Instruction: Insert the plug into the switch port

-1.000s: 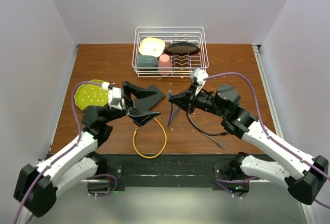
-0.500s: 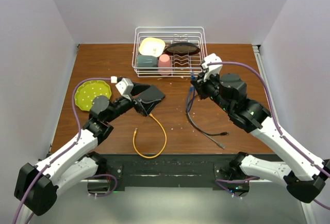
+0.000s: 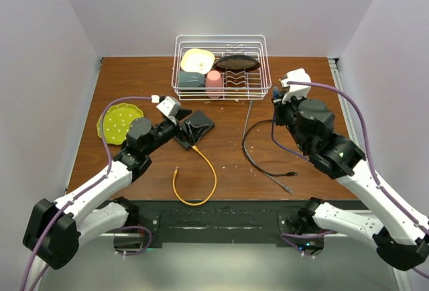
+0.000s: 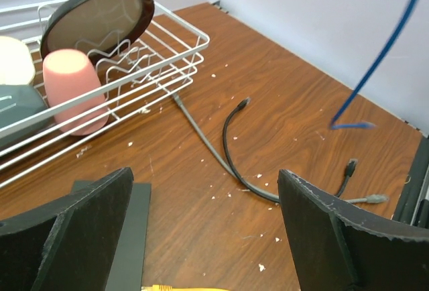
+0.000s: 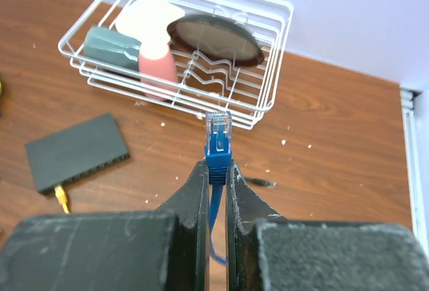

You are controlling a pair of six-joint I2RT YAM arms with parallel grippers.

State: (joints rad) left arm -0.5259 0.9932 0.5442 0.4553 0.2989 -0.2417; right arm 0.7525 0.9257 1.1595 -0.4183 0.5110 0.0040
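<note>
You have 3 views. The top one sits high behind the 2 arms, facing the far wall and looking down, far enough back to take in the whole table. The left wrist camera rides low and close over the wood, looking out between the left fingers toward the far right corner. The right wrist camera hangs higher, tilted down past the right fingers toward the far left. All 3 share the wire rack. Both wrist views catch the blue cable, and the right wrist and top views share the dark grey box.
</note>
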